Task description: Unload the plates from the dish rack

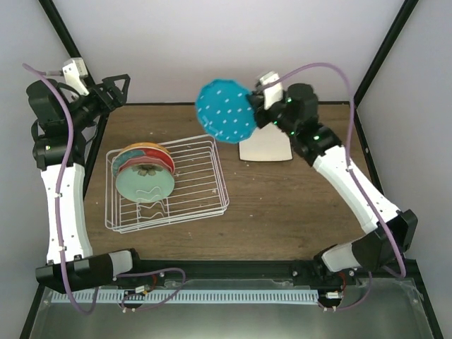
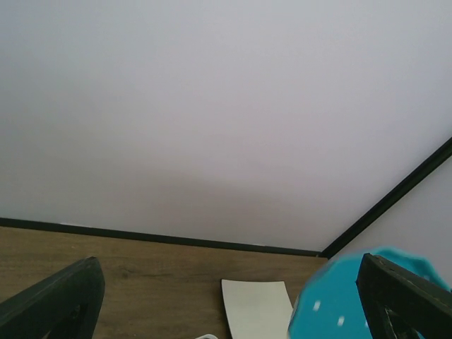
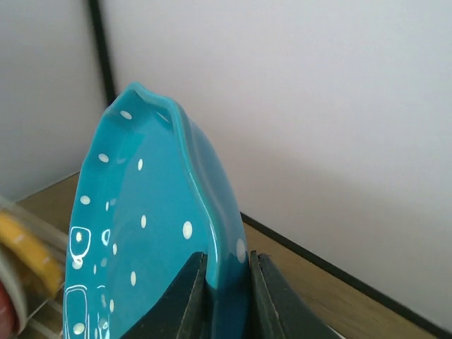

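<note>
Cream mat (image 1: 265, 148) sits at our tabletop's (image 1: 296, 205) far edge; right tool (image 1: 254, 113) pinches teal plate (image 1: 226, 111); left tool (image 1: 116, 88) open, empty; others (image 1: 145, 173) in rack (image 1: 205, 183).

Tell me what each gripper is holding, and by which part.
The right gripper pinches the teal dotted plate by its rim; the left gripper is open, holding nothing.

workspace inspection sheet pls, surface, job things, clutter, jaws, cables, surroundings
surface: brown wooden table, no spills seen
job's things: teal dotted plate held in the air; cream square mat flat on the table; other plates upright in the left end of the white dish rack
clutter: nothing seen
jaws: right jaws shut on the teal dotted plate's rim; left jaws open, empty
cables: purple cable looped along each arm
surroundings: white walls, black frame posts
</note>
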Robot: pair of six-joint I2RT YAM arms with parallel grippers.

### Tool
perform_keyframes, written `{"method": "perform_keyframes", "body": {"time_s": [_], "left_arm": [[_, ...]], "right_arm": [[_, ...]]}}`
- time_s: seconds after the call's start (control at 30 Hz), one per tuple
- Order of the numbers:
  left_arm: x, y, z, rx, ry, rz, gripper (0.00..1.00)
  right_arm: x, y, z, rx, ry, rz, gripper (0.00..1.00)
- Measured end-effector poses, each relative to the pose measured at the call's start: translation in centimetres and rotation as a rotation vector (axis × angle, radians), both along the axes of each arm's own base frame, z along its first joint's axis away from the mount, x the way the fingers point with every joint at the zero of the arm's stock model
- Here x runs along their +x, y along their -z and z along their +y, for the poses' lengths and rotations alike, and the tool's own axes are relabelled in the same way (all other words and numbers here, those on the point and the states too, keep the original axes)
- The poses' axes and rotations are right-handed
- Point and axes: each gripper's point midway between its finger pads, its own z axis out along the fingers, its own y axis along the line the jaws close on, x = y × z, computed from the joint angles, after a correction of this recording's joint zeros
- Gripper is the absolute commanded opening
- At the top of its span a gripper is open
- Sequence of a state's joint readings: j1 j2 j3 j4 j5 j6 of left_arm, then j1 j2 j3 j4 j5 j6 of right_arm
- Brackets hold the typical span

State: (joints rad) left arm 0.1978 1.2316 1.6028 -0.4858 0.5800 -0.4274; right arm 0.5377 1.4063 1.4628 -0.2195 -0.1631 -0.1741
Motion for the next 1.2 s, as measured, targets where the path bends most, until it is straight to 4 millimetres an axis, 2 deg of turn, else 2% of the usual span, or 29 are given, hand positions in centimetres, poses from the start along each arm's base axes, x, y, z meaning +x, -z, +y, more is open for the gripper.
{"method": "perform_keyframes", "body": {"time_s": [0.03,0.07,0.17,0.3,0.37,0.43,0.53,0.67,0.8,0.93,1.2], "left_arm": [[0.1,0.0,0.0,-0.003,0.001,0.001,1.0],[0.2,0.1,0.0,-0.006,0.001,0.003,1.0],[0.3,0.1,0.0,-0.011,0.001,0.006,1.0],[0.2,0.1,-0.1,-0.013,0.006,0.006,1.0],[0.2,0.1,-0.1,-0.013,0.007,0.007,1.0],[0.2,0.1,-0.1,-0.013,0.008,0.006,1.0],[0.2,0.1,-0.1,-0.014,0.011,0.007,1.0],[0.2,0.4,-0.2,-0.017,0.018,0.011,1.0],[0.3,0.6,-0.3,-0.018,0.025,0.014,1.0],[0.4,0.9,-0.3,-0.019,0.026,0.019,1.0],[0.5,1.4,-0.3,-0.021,0.025,0.029,1.0]], "right_arm": [[0.8,-0.4,-1.2,0.045,0.039,0.025,0.01],[2.2,-0.5,-3.3,0.075,0.101,0.046,0.01],[5.3,0.3,-8.1,0.199,0.24,0.163,0.01],[9.2,4.1,-15.0,0.386,0.428,0.364,0.01],[10.4,6.9,-18.7,0.476,0.532,0.456,0.01],[10.6,10.1,-22.2,0.549,0.635,0.541,0.01],[9.8,14.6,-27.0,0.655,0.774,0.654,0.01],[8.6,18.6,-31.5,0.763,0.904,0.745,0.01],[7.4,20.9,-34.7,0.824,0.998,0.78,0.01],[6.1,23.0,-36.9,0.856,1.062,0.805,0.01],[3.7,27.3,-37.9,0.845,1.137,0.881,0.01]]}}
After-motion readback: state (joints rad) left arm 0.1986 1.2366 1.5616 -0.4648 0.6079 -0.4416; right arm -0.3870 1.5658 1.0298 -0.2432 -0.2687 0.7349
